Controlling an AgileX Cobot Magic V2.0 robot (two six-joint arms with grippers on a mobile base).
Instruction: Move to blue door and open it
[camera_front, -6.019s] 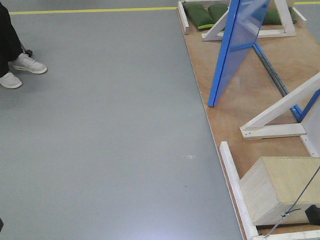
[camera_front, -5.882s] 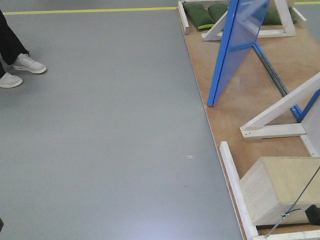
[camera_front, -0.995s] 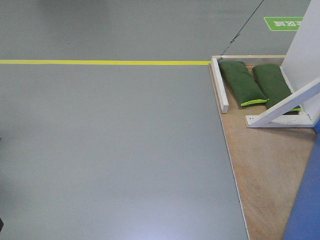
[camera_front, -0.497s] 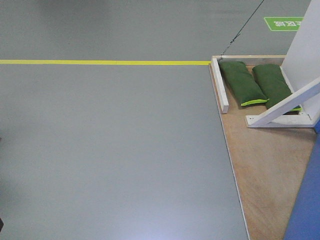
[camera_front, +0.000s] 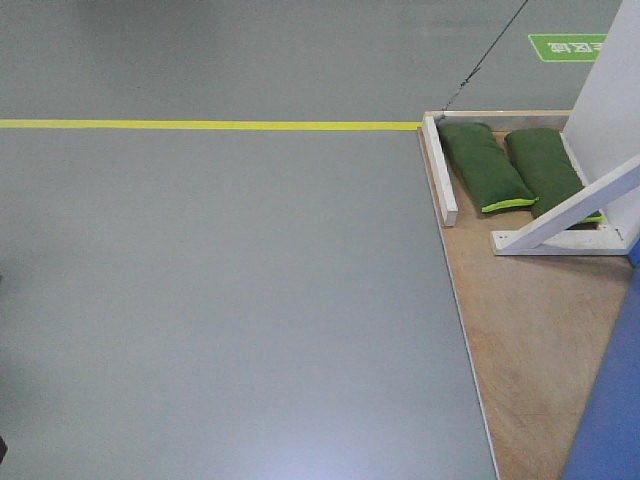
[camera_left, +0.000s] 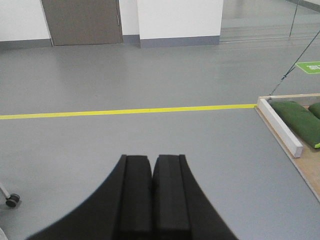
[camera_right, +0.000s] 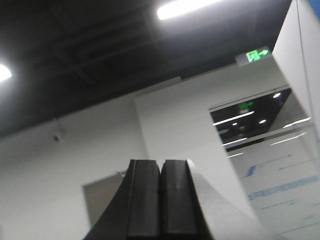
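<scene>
Only a sliver of the blue door shows, at the lower right corner of the front view, standing on the wooden platform. Its handle and lock are out of view. In the left wrist view my left gripper is shut, pads pressed together with nothing between them, and hangs over bare grey floor facing a yellow line. My right gripper is also shut and empty. It points up toward the dark ceiling and a white wall, and neither gripper is near the door.
Two green sandbags lie at the platform's far corner behind a white rail. A white slanted brace rises beside them. A thin cable runs off to the back. A caster wheel sits at the left.
Since six seconds ago the front view has travelled forward along the platform, so the door has slid from full view to the lower right corner. The person's shoes are gone. The last second shows almost no motion.
</scene>
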